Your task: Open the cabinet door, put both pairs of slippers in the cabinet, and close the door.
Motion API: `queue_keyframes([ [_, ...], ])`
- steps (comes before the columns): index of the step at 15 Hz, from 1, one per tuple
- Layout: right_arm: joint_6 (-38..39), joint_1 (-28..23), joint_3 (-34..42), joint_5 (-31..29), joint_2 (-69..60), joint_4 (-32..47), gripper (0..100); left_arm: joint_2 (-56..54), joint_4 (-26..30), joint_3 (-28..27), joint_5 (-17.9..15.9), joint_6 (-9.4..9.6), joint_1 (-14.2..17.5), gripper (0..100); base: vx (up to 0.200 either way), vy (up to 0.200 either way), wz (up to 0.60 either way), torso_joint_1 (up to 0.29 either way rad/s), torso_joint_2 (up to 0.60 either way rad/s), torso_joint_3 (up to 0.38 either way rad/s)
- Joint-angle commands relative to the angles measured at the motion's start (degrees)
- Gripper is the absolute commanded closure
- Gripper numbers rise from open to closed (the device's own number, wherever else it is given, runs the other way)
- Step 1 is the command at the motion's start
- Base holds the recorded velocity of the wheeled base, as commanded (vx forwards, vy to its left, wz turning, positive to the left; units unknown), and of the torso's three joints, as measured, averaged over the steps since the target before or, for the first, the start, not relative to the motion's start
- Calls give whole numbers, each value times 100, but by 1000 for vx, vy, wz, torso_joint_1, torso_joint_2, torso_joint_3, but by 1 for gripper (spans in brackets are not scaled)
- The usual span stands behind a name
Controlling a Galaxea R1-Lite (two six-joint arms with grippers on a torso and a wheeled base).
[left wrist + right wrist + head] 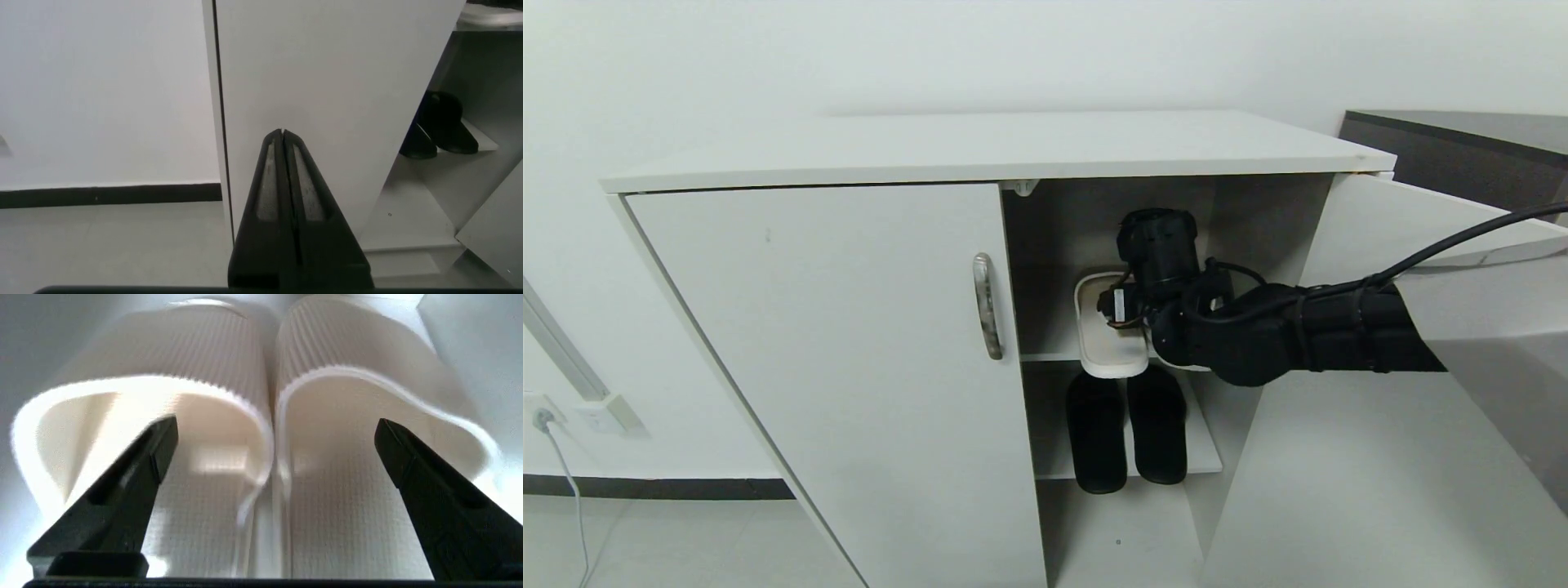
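The cabinet's (980, 151) right door (1421, 457) stands wide open and the left door (833, 343) is shut. The right arm (1298, 331) takes up most of the opening at the upper shelf, where the white slippers (1107, 347) overhang the edge above the black slippers (1127, 433). The wrist hides the fingers there, but the right wrist view shows the right gripper (276, 429) spread wide before the white pair's straps, contact unclear. The left gripper (283, 135) is pressed together facing the shut door.
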Motion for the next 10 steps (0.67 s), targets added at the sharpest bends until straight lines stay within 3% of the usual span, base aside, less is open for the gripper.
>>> queue_keyframes([
  [1, -5, 129, 457, -55, -425, -158, 0, 5, -1, -8, 1, -1, 1, 100, 0, 0, 0, 0, 0, 0],
  [10, -5, 1043, 2953, -3, -1927, -1300, 0, 5, -1, 1, 1, 7, 1, 100, 0, 0, 0, 0, 0, 0],
])
